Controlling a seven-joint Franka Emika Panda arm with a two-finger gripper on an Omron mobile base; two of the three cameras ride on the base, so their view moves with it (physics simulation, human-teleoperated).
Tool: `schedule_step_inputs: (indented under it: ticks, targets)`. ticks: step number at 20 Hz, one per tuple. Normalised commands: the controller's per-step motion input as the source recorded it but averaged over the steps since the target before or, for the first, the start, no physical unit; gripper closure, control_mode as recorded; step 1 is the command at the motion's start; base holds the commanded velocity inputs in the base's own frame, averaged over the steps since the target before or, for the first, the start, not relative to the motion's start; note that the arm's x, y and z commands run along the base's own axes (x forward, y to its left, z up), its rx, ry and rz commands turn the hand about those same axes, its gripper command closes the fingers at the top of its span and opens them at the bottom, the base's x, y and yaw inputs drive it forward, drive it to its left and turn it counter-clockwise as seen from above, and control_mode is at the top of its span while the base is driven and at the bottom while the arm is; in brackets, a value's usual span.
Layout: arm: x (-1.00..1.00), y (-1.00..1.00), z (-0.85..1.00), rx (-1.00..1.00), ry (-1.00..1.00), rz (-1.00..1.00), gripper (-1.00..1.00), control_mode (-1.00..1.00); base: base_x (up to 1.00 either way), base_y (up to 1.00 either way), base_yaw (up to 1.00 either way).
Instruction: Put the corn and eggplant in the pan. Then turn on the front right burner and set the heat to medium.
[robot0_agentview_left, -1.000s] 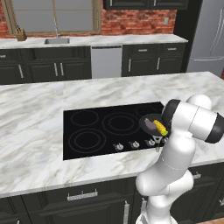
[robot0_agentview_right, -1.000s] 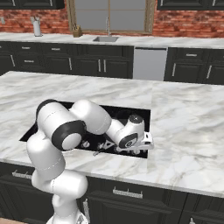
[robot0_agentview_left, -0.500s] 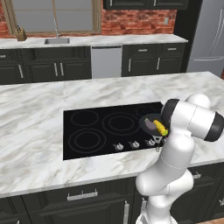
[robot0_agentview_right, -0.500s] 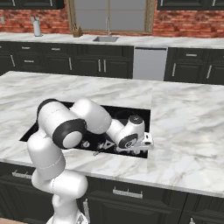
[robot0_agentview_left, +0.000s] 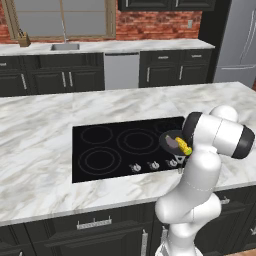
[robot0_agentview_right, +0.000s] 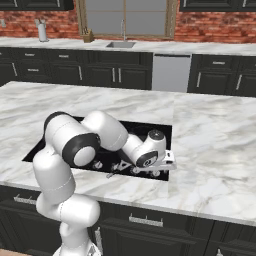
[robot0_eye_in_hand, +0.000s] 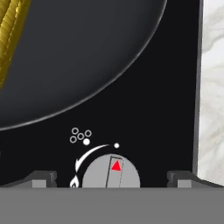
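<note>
The corn (robot0_eye_in_hand: 11, 30) lies in the pan (robot0_eye_in_hand: 83, 57) at the hand view's upper left. The gripper (robot0_eye_in_hand: 111, 183), its jaws spread wide, straddles the burner knob (robot0_eye_in_hand: 110, 171). Medium could be overshot if the knob is twisted too far, or slips between pads.

Island counter (robot0_agentview_left: 45, 145): white-grey marble top. Black cooktop (robot0_agentview_left: 115, 150) set flush into it, toward the right; burner rings marked, a row of knobs (robot0_agentview_left: 152, 165) along its near edge. Pan (robot0_agentview_left: 170, 141), dark grey, on the front right burner, just beyond the knobs.
</note>
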Motion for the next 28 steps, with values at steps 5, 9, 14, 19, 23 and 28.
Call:
schedule_step_inputs:
  ticks: [5, 9, 14, 19, 23, 28]
  targets:
    - [0.00, 0.00, 0.00, 0.00, 0.00, 0.00, 1.00, -1.00, 0.00, 0.00, 0.00]
    - [0.00, 0.00, 0.00, 0.00, 0.00, 0.00, 1.00, -1.00, 0.00, 0.00, 0.00]
    - [0.00, 0.00, 0.00, 0.00, 0.00, 0.00, 1.00, -1.00, 0.00, 0.00, 0.00]
    - [0.00, 0.00, -0.03, 0.00, 0.00, 0.02, 1.00, -1.00, 0.00, 0.00, 0.00]
    - [0.00, 0.00, -0.06, 0.01, 0.00, 0.12, 1.00, -1.00, 0.00, 0.00, 0.00]
    - [0.00, 0.00, -0.09, 0.02, 0.00, 0.25, 1.00, -1.00, 0.00, 0.00, 0.00]
